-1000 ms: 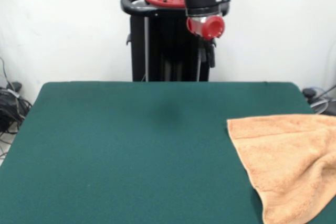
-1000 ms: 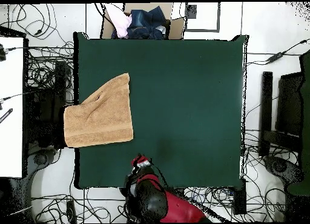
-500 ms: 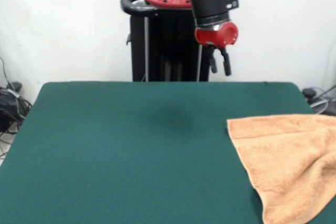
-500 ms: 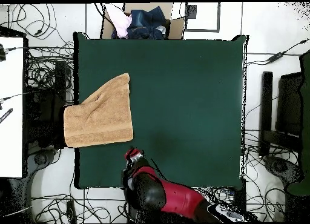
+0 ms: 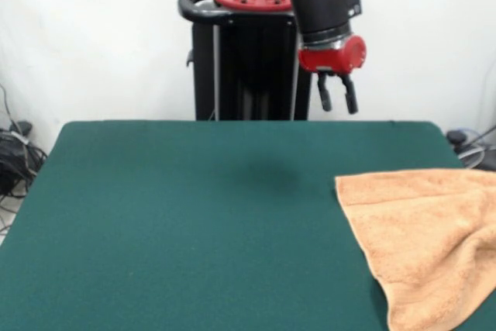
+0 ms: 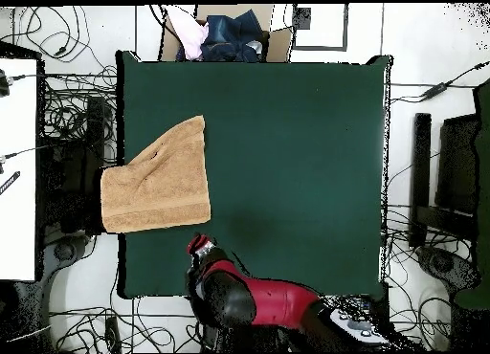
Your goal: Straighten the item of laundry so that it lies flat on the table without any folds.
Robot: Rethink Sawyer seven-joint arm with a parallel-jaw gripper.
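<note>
The tan towel (image 5: pixel 422 238) lies on the right side of the green table (image 5: pixel 194 222) in the front view, running past the picture's right edge. One corner is folded over and a crease crosses it. In the overhead view the towel (image 6: pixel 158 183) hangs over the table's left edge (image 6: pixel 287 159). My gripper (image 5: pixel 337 102) hangs open and empty above the table's far edge, up and left of the towel. From above the gripper (image 6: pixel 200 246) is just below the towel's near corner.
A box of other clothes (image 6: pixel 222 34) stands beyond the table's top edge in the overhead view. Cables (image 6: pixel 57 73) lie on the floor around the table. The black pedestal (image 5: pixel 244 60) stands behind the table.
The arm has swung toward the towel's side: right in the front view, left in the overhead view. The gripper has dropped a little and its fingers now show apart. The towel has not moved.
</note>
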